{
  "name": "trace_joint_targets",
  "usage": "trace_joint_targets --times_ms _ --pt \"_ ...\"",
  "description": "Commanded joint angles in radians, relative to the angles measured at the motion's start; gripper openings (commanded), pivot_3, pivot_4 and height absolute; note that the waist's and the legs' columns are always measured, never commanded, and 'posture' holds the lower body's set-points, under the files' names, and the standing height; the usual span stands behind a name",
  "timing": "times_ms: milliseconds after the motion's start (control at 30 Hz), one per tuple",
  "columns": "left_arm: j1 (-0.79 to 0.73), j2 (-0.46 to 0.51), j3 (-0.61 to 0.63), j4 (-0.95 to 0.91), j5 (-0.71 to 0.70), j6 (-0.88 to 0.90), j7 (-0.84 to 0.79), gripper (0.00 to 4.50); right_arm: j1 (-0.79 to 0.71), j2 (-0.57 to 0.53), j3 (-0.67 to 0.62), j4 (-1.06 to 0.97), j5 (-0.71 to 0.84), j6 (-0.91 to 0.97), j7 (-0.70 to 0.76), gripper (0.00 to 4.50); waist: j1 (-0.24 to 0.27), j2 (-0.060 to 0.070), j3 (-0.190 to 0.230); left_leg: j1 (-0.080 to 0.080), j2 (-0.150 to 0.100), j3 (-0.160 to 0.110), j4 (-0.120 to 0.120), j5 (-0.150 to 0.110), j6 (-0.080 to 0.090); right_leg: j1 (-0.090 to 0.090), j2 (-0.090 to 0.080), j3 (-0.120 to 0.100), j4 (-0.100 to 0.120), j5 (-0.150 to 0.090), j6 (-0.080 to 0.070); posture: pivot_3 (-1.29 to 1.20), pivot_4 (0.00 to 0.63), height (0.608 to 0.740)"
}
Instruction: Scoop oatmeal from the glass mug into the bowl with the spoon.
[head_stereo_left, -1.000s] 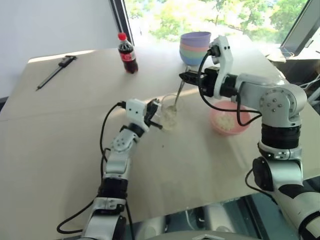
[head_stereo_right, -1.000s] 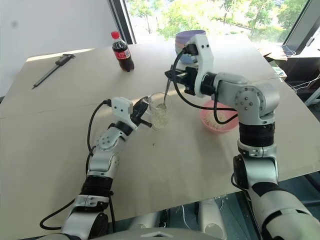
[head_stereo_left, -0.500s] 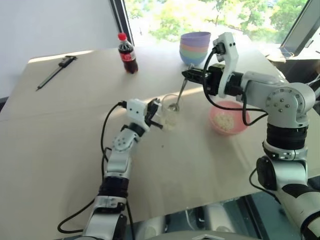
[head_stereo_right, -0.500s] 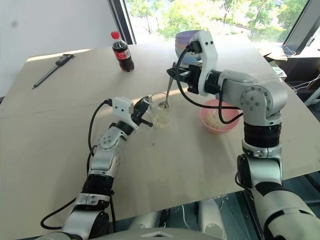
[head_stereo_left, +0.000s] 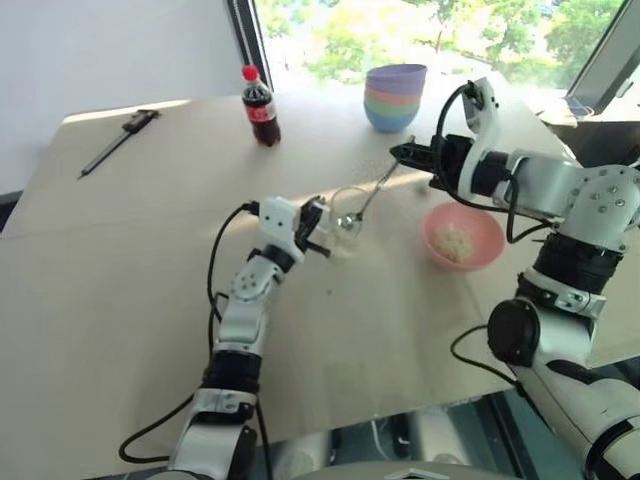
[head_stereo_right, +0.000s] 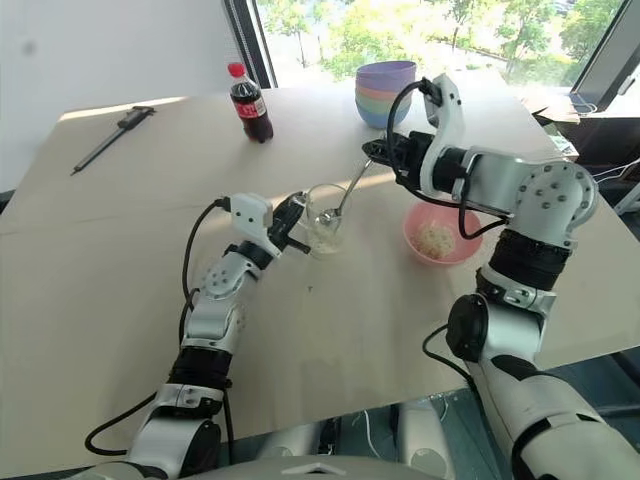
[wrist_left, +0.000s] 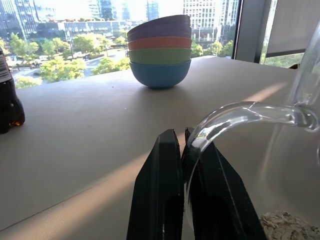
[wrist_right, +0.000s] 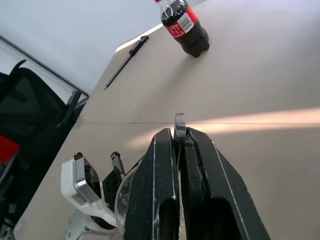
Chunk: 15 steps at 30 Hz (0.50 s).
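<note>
The glass mug (head_stereo_left: 343, 232) stands mid-table, and my left gripper (head_stereo_left: 318, 222) is shut on its clear handle (wrist_left: 240, 112). Pale oatmeal (wrist_left: 285, 225) lies in the mug's bottom. Above and to the right of the mug, my right gripper (head_stereo_left: 410, 153) is shut on the spoon (head_stereo_left: 378, 188). The spoon slants down to the left, its small bowl in the mug's mouth. In the right wrist view the handle's end (wrist_right: 179, 122) pokes out between the fingers. The pink bowl (head_stereo_left: 492, 228), right of the mug, holds a small heap of oatmeal (head_stereo_left: 455, 241).
A cola bottle (head_stereo_left: 262, 107) stands at the back of the table (head_stereo_left: 120, 260). A stack of coloured bowls (head_stereo_left: 394, 97) sits at the back right. A long black tool (head_stereo_left: 118, 140) lies at the far left. A window runs behind the table.
My right gripper has moved right and rolled, tipping the spoon from near upright to a slant and raising its bowl to the mug's mouth. The left gripper has held still.
</note>
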<state>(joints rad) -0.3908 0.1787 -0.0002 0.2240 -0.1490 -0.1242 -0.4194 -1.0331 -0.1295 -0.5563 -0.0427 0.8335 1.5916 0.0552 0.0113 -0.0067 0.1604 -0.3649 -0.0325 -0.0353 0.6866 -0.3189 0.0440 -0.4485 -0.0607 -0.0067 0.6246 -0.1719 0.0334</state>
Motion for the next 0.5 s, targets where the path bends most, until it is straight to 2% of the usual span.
trace_joint_targets --times_ms 33,300,500 --pt "0.004 -0.004 -0.013 0.021 0.012 -0.010 -0.007 0.01 -0.039 0.014 -0.080 0.001 -0.011 0.023 -0.078 0.00 0.001 0.000 0.000 0.000 0.000 0.000 0.000 0.000 0.000 0.000 0.002 0.000 0.000 0.000 0.000 0.00 0.150 0.740" --pt "0.007 -0.003 -0.008 0.030 0.005 -0.020 -0.010 0.01 -0.077 0.023 -0.180 0.049 0.041 0.023 -0.187 0.00 0.001 0.001 0.000 0.000 0.000 0.000 0.000 -0.001 0.002 0.000 0.004 0.000 0.000 0.000 0.000 0.00 0.150 0.740" --pt "0.003 -0.017 -0.001 0.042 -0.017 -0.023 -0.015 0.01 -0.070 0.024 -0.246 0.077 0.153 0.023 -0.290 0.00 0.002 0.001 -0.001 0.000 0.000 0.001 0.000 -0.001 0.002 0.000 0.005 0.000 0.000 0.000 0.000 0.00 0.150 0.740"
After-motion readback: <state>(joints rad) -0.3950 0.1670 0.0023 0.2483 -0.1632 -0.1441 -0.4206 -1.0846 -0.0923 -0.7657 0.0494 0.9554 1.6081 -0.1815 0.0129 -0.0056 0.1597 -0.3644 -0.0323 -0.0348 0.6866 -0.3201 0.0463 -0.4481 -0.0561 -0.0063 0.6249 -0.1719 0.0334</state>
